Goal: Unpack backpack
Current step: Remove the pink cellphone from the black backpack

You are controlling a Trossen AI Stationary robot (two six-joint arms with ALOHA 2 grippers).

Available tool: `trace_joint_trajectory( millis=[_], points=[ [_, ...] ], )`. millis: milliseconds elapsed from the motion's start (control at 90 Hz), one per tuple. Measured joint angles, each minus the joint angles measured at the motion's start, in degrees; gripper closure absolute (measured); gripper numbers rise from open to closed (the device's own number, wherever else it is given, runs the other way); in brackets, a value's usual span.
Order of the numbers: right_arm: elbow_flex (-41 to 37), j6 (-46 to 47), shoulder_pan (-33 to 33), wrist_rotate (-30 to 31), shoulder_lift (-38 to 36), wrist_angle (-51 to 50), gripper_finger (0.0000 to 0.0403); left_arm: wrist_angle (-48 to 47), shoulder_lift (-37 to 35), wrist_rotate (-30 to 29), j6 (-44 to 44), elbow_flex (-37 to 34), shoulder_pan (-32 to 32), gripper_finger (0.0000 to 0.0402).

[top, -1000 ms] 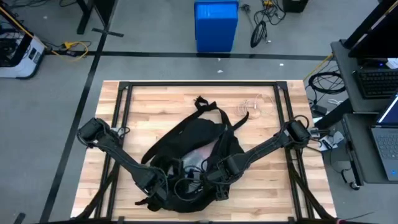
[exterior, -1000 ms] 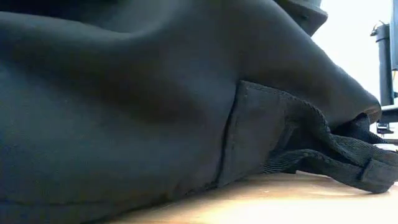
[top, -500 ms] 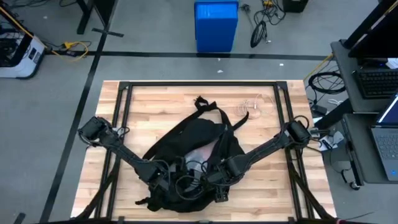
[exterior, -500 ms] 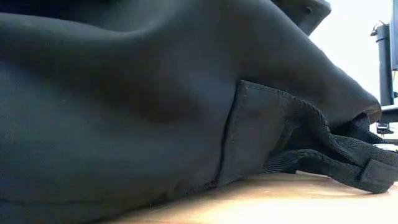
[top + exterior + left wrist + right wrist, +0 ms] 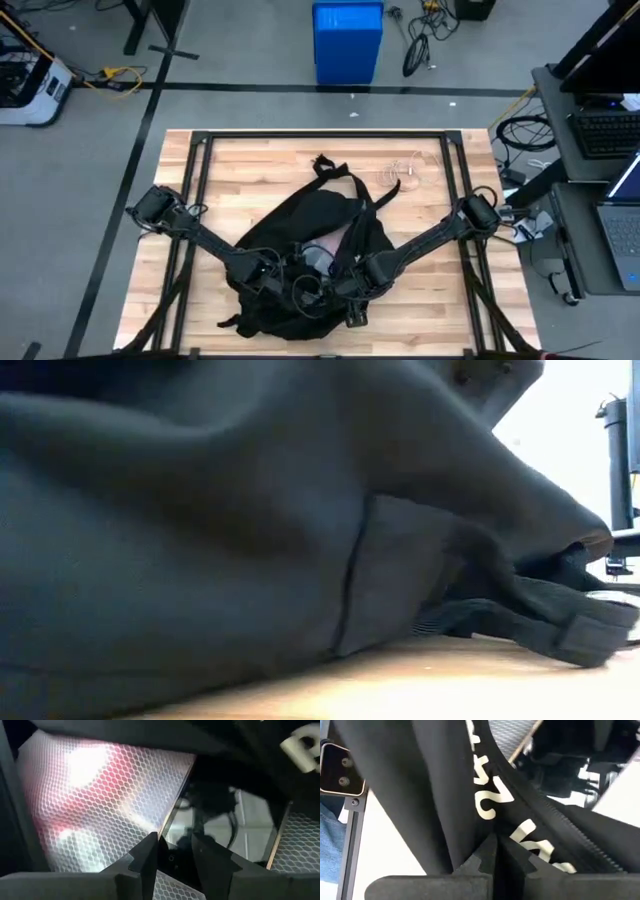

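Note:
The black backpack (image 5: 320, 215) lies on the wooden table, its bottom toward the far edge and its open top toward the near edge; it fills the low view (image 5: 250, 530). My left gripper (image 5: 268, 277) is inside the opening, open by a narrow gap (image 5: 172, 847), facing a mesh pocket (image 5: 100, 805) with something white and red behind it. The mesh's edge (image 5: 175, 805) runs toward that gap; I cannot tell whether it touches. My right gripper (image 5: 345, 288) is shut on the backpack's fabric (image 5: 495, 845). A pale thing (image 5: 322, 256) shows in the opening. My right gripper pinches a fold of the backpack's black fabric (image 5: 470, 835) between its two fingers, beside the white lettering (image 5: 490, 802) and the zipper edge (image 5: 570, 827). It is at the opening's right side, near the table's near edge. The held fabric stands raised above the table.
A pale thin cord (image 5: 403, 172) lies on the table beyond the backpack, to the right. Black frame rails (image 5: 320, 137) run along the table's far, left and right sides. A backpack strap (image 5: 560, 625) rests on the wood. A blue bin (image 5: 347, 40) stands on the floor beyond.
My left gripper has moved toward the table's far edge and to the right, deeper into the backpack's opening. The backpack's near wall has shifted and sagged a little in the low view. My right gripper keeps its hold.

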Motion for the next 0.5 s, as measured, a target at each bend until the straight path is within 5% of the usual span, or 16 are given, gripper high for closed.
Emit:
trace_joint_trajectory(
  millis=[500],
  points=[
    [0.0, 0.0, 0.3, 0.0, 0.0, 0.4, 0.0403, -11.4, 0.1, -14.6, -8.4, -0.2, 0.0, 0.0298]
  ],
)
